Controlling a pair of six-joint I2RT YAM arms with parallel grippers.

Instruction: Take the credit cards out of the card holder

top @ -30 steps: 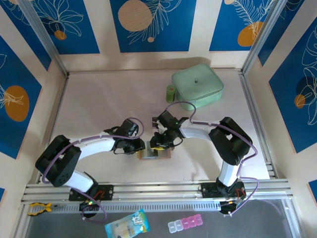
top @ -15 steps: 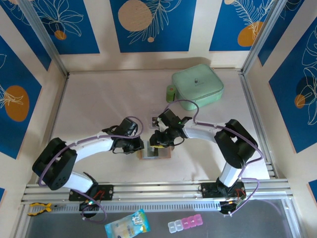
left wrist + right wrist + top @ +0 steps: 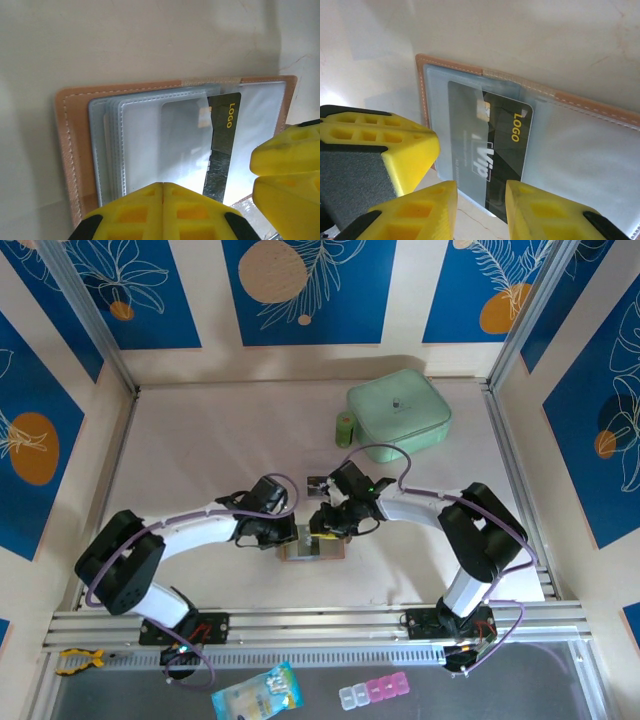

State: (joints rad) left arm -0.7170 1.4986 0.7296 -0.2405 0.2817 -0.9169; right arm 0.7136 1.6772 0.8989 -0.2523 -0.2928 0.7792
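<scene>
The tan card holder [image 3: 312, 551] lies spread open on the table between my two grippers, its clear sleeves facing up [image 3: 70, 150] [image 3: 590, 107]. A black credit card [image 3: 515, 150] marked "Vip" and "LOGO" sticks partly out of a sleeve [image 3: 225, 130]. My right gripper [image 3: 480, 200] is open, with one finger on either side of the card's near edge [image 3: 322, 528]. My left gripper [image 3: 163, 186] is shut, and its tips rest on the sleeves at the holder's left side [image 3: 290, 535]. A small dark card [image 3: 319, 483] lies on the table behind the right gripper.
A mint-green zip pouch [image 3: 400, 410] and a small green cylinder [image 3: 344, 429] stand at the back right. Metal rails [image 3: 320, 625] run along the near edge. Below them lie a light-blue packet [image 3: 255, 692] and a pink pill box [image 3: 375, 692].
My left gripper's jaws have closed and it has edged right onto the holder. The right gripper has risen slightly, and its opening is unchanged.
</scene>
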